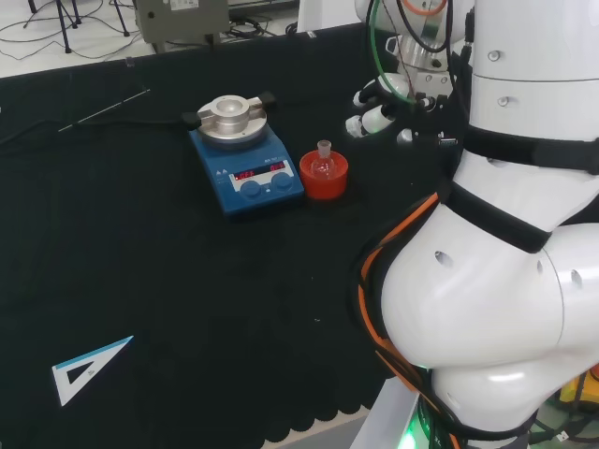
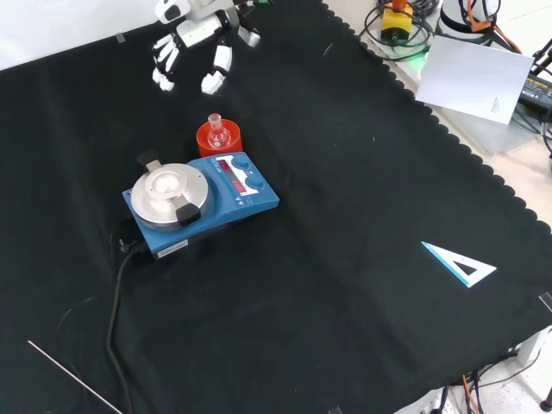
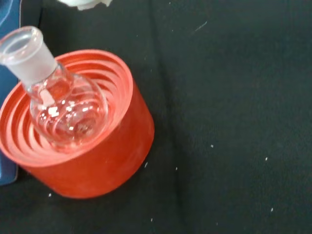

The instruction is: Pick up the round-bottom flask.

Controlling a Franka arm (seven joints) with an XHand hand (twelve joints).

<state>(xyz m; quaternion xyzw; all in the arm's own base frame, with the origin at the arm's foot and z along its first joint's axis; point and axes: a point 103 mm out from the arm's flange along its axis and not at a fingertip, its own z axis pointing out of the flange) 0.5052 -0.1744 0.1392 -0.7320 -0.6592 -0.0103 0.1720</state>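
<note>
A small clear round-bottom flask (image 1: pixel 324 163) (image 2: pixel 218 134) (image 3: pixel 62 101) sits upright in a red ribbed ring stand (image 1: pixel 324 178) (image 2: pixel 219 138) (image 3: pixel 92 161), neck up. The stand is right beside the blue hotplate. The black and white hand (image 1: pixel 379 108) (image 2: pixel 197 43) hovers above the cloth, to the right of the flask in the head view and beyond it in the front view. Its fingers hang down, spread and relaxed, holding nothing and clear of the flask. In the wrist view a blurred white bit of the hand (image 3: pixel 83 4) shows.
A blue hotplate stirrer (image 1: pixel 243 154) (image 2: pixel 194 200) with a round metal top stands against the stand, its cable trailing off. A thin rod (image 1: pixel 103 110) (image 2: pixel 73 377) and a set square (image 1: pixel 89 369) (image 2: pixel 460 263) lie far off on the cloth.
</note>
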